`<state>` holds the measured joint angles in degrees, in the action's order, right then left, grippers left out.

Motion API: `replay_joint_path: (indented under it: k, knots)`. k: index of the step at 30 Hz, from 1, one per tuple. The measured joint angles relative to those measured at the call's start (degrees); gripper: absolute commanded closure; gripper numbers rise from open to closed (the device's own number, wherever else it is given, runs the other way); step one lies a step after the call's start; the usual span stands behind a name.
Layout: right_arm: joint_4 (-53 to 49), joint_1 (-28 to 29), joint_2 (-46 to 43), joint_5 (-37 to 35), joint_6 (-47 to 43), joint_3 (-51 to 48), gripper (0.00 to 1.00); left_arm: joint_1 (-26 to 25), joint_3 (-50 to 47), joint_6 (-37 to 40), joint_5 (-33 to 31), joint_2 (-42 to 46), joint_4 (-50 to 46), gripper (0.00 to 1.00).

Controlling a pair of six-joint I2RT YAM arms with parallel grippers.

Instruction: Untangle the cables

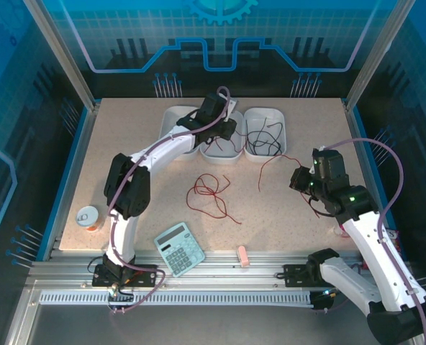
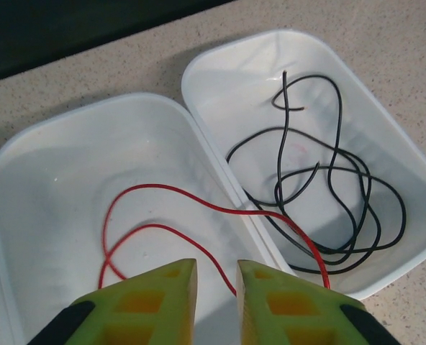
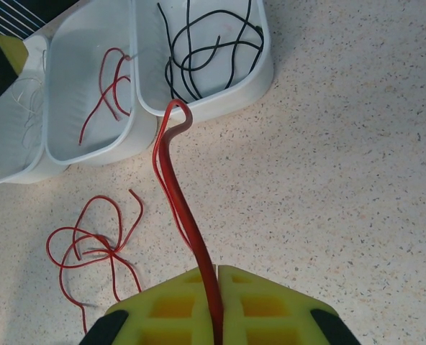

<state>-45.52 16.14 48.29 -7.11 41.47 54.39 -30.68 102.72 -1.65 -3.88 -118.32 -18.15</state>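
Speckled beige table [image 1: 285,215] under us, and at its near edge lie a calculator [image 1: 179,248] and a small pink cylinder [image 1: 243,256]. On the right we see the right pincer [image 3: 216,277] clenched tight on a red cable [image 3: 177,194], the strand pinched between its yellow-green fingers. From there that cable runs away through the air towards the right tray [image 3: 267,65] and bends back down in front of its near rim. Left of it, well apart from both pincers, we have a loose red cable [image 1: 211,194] lying in tangled loops on the bare surface.

Further back now, to the row of white trays! The left pincer [image 2: 216,287] hangs over the middle tray [image 2: 91,108], released, with a narrow gap between its fingers. Just beyond its fingertips a red strand [image 2: 148,188] curls inside that tray, and we watch it cross the shared rim into the right tray. One end runs down towards the gap; we cannot tell whether it touches a finger. Beyond it, black cables [image 2: 328,187] coil in overlapping loops on the right tray's floor.
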Motion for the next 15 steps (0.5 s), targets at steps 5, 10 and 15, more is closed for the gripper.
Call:
replay_joint_path:
  k: [5,10,15]
  knots:
    - [-0.7,0.1,-0.2,-0.8,0.0,0.0,1.0,0.1,0.0,-1.1,4.1,-0.3,-0.8,0.57]
    - [-1.4,0.1,-0.4,-1.6,0.0,0.0,1.0,-1.0,0.0,-1.2,6.6,-0.3,-1.2,0.56]
    - [-1.5,0.1,-0.4,-1.7,0.0,0.0,1.0,-2.9,1.8,-1.2,6.7,-2.4,-2.7,0.57]
